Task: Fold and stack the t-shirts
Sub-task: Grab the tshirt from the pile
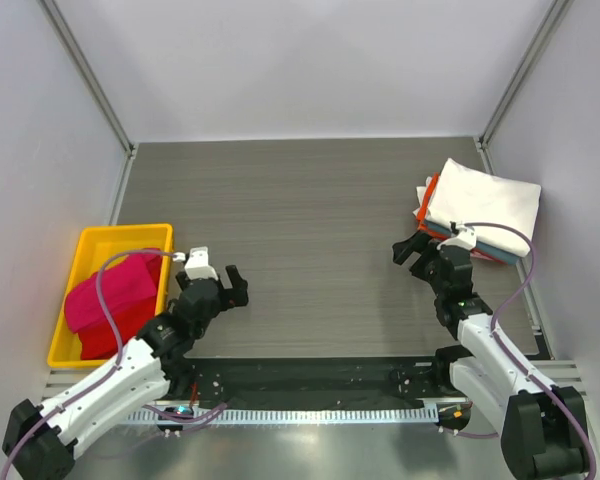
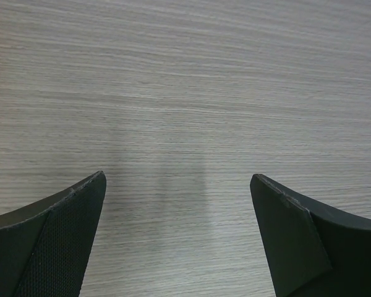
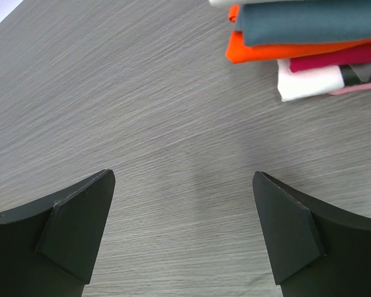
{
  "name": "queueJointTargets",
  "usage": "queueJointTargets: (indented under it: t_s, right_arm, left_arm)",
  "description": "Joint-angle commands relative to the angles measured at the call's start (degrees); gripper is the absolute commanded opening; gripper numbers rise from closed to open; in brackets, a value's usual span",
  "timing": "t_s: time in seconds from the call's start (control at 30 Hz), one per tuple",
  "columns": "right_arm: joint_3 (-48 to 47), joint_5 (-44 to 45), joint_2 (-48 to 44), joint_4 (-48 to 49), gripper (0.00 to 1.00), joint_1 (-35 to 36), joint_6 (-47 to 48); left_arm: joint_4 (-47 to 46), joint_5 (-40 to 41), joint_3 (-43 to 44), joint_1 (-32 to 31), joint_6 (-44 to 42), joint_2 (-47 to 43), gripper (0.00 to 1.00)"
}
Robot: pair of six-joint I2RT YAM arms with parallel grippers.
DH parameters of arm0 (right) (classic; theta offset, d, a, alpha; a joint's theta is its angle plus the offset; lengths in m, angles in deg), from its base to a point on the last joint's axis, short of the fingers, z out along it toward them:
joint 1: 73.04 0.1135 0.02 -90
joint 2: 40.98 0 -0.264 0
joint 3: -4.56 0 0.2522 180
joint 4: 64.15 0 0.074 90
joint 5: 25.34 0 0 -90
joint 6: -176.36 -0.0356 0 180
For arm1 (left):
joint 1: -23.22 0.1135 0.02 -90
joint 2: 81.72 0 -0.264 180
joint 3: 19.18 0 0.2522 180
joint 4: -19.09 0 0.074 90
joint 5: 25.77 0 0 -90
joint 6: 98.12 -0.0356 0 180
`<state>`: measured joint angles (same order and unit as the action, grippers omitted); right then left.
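A stack of folded t-shirts (image 1: 480, 210) lies at the right of the table, white on top, orange and blue edges below. The right wrist view shows its edge (image 3: 297, 46): dark teal, orange, red, white and pale pink layers. A magenta-pink t-shirt (image 1: 115, 290) and a darker red one (image 1: 105, 340) lie bunched in the yellow tray (image 1: 80, 260) at the left. My left gripper (image 1: 223, 285) is open and empty over bare table, right of the tray. My right gripper (image 1: 413, 250) is open and empty, just left of the stack.
White walls close the table at the back and both sides. A black mat strip (image 1: 310, 380) and a metal rail lie along the near edge between the arm bases. Bare wood-grain table (image 1: 300, 220) lies between tray and stack.
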<state>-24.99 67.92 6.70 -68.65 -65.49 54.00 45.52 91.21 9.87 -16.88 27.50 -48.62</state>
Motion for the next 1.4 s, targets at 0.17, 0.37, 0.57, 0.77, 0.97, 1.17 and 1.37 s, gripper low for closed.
queueJointTargets:
  t_s: [0.17,0.37,0.57,0.77,0.97,1.17,1.37]
  right_arm:
    - [-0.03,4.47,-0.75,-0.73,1.0,0.27,-1.57]
    - [-0.47,3.42,0.75,-0.56,0.99,0.18,-1.57]
    - [-0.38,2.45,1.54,-0.03,0.99,0.18,-1.48]
    - [-0.56,1.04,2.33,0.59,0.98,0.18,-1.3]
    - [-0.47,0.25,2.42,1.03,0.98,0.27,-1.04]
    - [-0.47,0.16,2.59,1.29,0.98,0.27,-1.13]
    - [-0.29,-0.28,2.07,1.38,0.98,0.18,-0.86]
  left_arm:
    - [13.07,-0.43,13.35,0.19,15.08,8.74,1.0]
    - [26.58,6.23,17.21,2.2,24.75,2.76,1.0]
    - [46.03,10.89,34.16,14.13,24.16,8.37,0.87]
    - [48.34,3.98,42.36,38.1,13.97,19.8,0.82]
    - [44.2,-0.88,46.13,55.56,9.73,32.01,0.86]
    - [38.06,-2.63,47.29,58.2,12.63,41.84,0.83]
    - [31.91,-11.07,47.38,62.24,17.82,52.23,0.81]
